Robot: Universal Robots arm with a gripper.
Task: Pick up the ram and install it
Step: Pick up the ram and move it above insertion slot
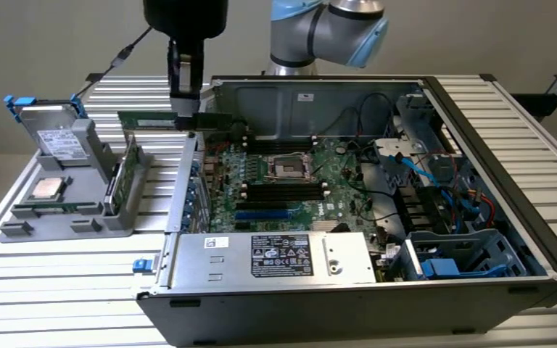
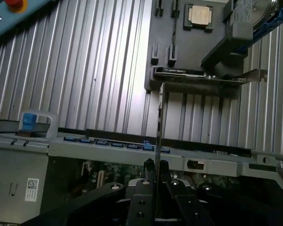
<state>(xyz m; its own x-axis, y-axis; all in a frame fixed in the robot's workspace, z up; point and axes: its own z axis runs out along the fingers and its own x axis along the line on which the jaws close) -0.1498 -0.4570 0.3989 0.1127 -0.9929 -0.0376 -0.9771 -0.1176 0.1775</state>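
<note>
The ram (image 1: 157,120) hangs clear of every surface, long axis level and contact edge downward, above the wall of the computer case (image 1: 510,181) on the exterior view's left, between the grey parts fixture (image 1: 27,230) and the motherboard (image 1: 341,174). In the wrist view we see the ram (image 2: 159,122) edge-on as a thin vertical line. The gripper (image 1: 186,110) is pinching it: the fingers (image 2: 148,165) are pressed against its two flat faces, with the stick sandwiched between them. We judge this grip is chosen to leave the lower edge free for seating and to keep the board from twisting. The black memory slots (image 1: 281,193) flanking the processor socket (image 1: 289,168) appear to run roughly parallel to the held stick. On the fixture, the processor chip (image 1: 46,188) and the expansion card (image 1: 122,180) sit in their holders, apart from the ram.
</note>
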